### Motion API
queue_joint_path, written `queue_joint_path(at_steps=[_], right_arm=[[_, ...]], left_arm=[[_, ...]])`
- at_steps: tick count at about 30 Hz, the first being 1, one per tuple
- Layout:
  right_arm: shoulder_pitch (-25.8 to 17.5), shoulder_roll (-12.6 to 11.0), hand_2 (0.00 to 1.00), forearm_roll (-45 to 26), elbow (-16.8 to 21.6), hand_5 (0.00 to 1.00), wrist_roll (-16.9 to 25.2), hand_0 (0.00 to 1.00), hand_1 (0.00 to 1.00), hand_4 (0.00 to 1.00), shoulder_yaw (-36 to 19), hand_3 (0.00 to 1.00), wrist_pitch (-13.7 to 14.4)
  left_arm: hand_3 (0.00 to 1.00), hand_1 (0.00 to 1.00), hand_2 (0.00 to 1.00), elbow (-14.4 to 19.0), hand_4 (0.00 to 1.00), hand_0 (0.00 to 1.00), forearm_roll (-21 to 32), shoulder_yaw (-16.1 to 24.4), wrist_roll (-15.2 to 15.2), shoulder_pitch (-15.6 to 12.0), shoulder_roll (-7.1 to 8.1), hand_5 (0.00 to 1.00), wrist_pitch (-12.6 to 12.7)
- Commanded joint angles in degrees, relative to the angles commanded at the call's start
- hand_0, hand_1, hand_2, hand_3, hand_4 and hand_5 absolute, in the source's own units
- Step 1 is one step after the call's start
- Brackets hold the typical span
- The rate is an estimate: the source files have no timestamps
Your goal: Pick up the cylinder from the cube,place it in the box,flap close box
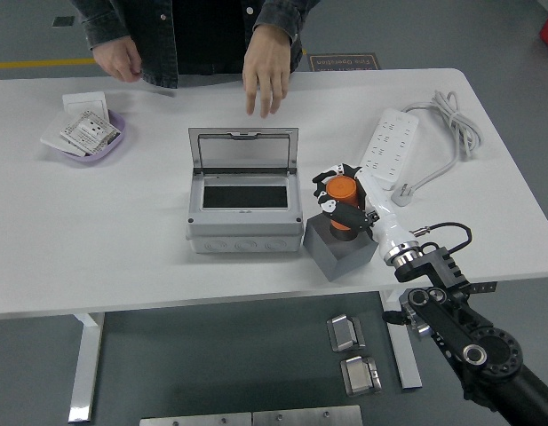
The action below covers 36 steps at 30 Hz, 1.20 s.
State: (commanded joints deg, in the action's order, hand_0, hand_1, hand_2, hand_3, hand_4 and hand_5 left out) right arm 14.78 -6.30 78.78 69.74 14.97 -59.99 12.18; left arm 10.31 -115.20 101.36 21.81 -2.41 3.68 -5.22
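An orange cylinder (342,197) is held upright in my right hand (340,200), whose fingers are curled round it just above the grey cube (338,251). The cube stands near the table's front edge, right of the grey box (245,226). The box is open, its clear lid (244,151) standing upright at the back, with a dark inside. My left arm is out of view.
A person stands at the far side; one hand (265,67) reaches over the table toward the box lid, the other (118,60) is at the far left edge. A purple bowl with packets (85,135) sits back left. A white power strip (387,147) with cable lies right.
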Motion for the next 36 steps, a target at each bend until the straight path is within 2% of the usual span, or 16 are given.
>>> queue_joint_path(at_steps=[7, 8, 13, 14, 19, 20, 21, 28, 36], right_arm=[[4.86, -0.85, 0.230, 7.87, 1.52, 0.002, -2.95, 0.473, 0.301, 0.002, 4.49, 0.247, 4.20], [5.70, -0.88, 0.228, 8.92, 1.37, 0.002, -3.54, 0.317, 0.218, 0.002, 5.28, 0.246, 4.57], [10.48, -0.19, 0.228, 14.19, -0.68, 0.002, -7.21, 0.317, 0.218, 0.002, 10.37, 0.246, 6.68], [11.46, 0.14, 0.243, 15.07, -1.28, 0.002, -8.07, 0.024, 0.138, 0.002, 11.51, 0.274, 7.08], [15.53, 2.23, 0.243, 18.53, -4.40, 0.002, -11.96, 0.024, 0.138, 0.002, 16.84, 0.274, 9.10], [16.15, 2.63, 0.239, 18.99, -4.93, 0.002, -12.54, 0.002, 0.084, 0.002, 17.68, 0.267, 9.36], [16.82, 3.09, 0.239, 19.55, -5.50, 0.002, -13.16, 0.002, 0.084, 0.002, 18.58, 0.267, 9.61], [21.64, 6.30, 0.237, 22.94, -9.98, 0.002, -17.73, 0.002, 0.071, 0.002, 23.92, 0.268, 9.33], [27.10, 6.30, 0.236, 24.41, -15.61, 0.002, -20.66, 0.002, 0.074, 0.002, 27.72, 0.266, 7.75]], left_arm=[[0.842, 0.766, 0.745, 0.00, 0.837, 0.748, -0.24, 0.58, 0.10, -0.05, 0.21, 0.578, 0.07], [0.839, 0.765, 0.745, 0.00, 0.835, 0.747, -0.29, 0.67, 0.12, -0.06, 0.25, 0.576, 0.07], [0.839, 0.765, 0.745, 0.00, 0.835, 0.747, -0.62, 1.22, 0.32, -0.18, 0.50, 0.576, 0.03], [0.837, 0.764, 0.742, 0.00, 0.830, 0.746, -0.73, 1.36, 0.38, -0.21, 0.54, 0.572, -0.01], [0.837, 0.764, 0.742, 0.00, 0.830, 0.746, -1.29, 1.94, 0.71, -0.35, 0.79, 0.572, -0.21], [0.836, 0.763, 0.742, 0.00, 0.829, 0.746, -1.40, 2.03, 0.78, -0.38, 0.84, 0.571, -0.25], [0.836, 0.763, 0.742, 0.00, 0.829, 0.746, -1.51, 2.14, 0.86, -0.42, 0.88, 0.571, -0.29], [0.835, 0.763, 0.743, 0.00, 0.827, 0.746, -2.48, 2.99, 1.30, -0.50, 1.26, 0.568, -0.53], [0.837, 0.765, 0.746, 0.00, 0.827, 0.747, -2.97, 3.25, 1.52, -0.47, 1.65, 0.564, -0.67]])
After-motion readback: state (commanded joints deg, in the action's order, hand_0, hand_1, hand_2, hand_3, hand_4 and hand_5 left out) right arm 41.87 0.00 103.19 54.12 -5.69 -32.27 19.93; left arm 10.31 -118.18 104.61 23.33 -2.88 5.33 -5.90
